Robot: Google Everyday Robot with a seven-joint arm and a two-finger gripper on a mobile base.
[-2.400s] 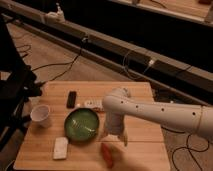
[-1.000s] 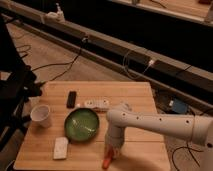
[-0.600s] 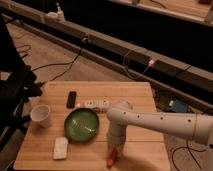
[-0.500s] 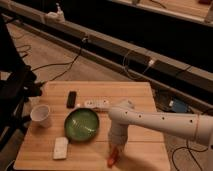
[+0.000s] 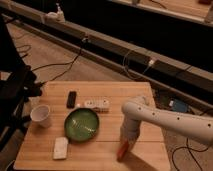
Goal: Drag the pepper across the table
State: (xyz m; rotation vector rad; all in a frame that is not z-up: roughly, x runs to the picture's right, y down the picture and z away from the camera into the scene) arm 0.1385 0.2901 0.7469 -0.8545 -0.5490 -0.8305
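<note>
The pepper (image 5: 121, 149) is small, slim and red-orange. It lies on the light wooden table (image 5: 100, 155) near the front edge, right of centre. My gripper (image 5: 125, 139) points down from the white arm (image 5: 165, 120), which reaches in from the right. The gripper's tip is right at the pepper's upper end and hides part of it. The green plate (image 5: 82, 123) lies to the pepper's left, apart from it.
A white cup (image 5: 41, 115) stands at the left. A white sponge (image 5: 60, 147) lies at the front left. A black remote (image 5: 72, 99) and a white oblong device (image 5: 96, 104) lie behind the plate. A dark chair (image 5: 15, 95) stands beside the left edge. Cables run over the floor behind.
My gripper came down from above the table onto the pepper. The pepper has since slid a little to the right along the front edge with the gripper.
</note>
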